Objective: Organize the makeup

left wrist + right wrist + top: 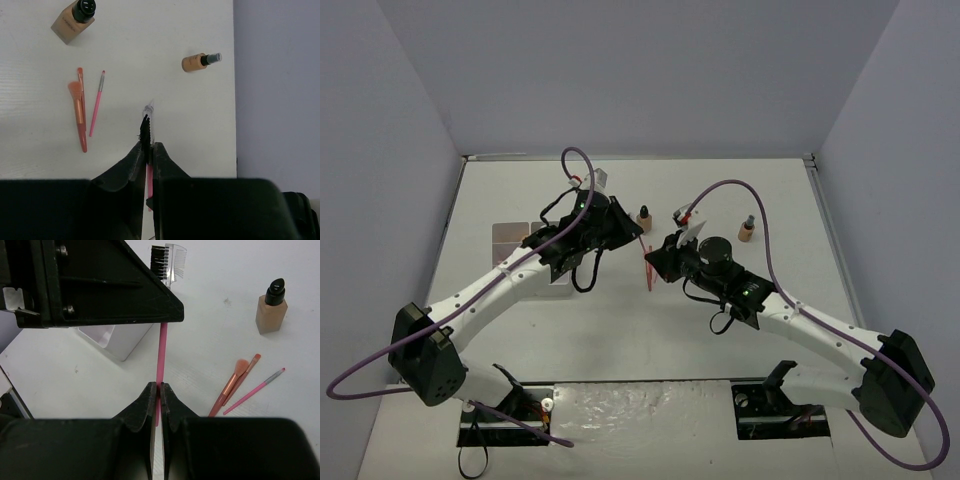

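Observation:
A pink-handled brow brush with a black bristle and clear comb head (167, 260) is held in the air between both arms. My left gripper (148, 145) is shut on it just below the bristles (145, 126). My right gripper (160, 386) is shut on the lower pink handle (162, 347). In the top view the two grippers (635, 232) (656, 262) meet at mid-table. On the table lie a peach brush (77, 107), a thin pink brush (97, 104), a square tan bottle (74, 20) and a small round tan bottle (200, 62).
The white organizer box (112, 337) stands on the table below the left gripper's body, and in the top view (515, 240) it is partly hidden under the left arm. The table's right edge and a lilac wall (280, 90) are close by.

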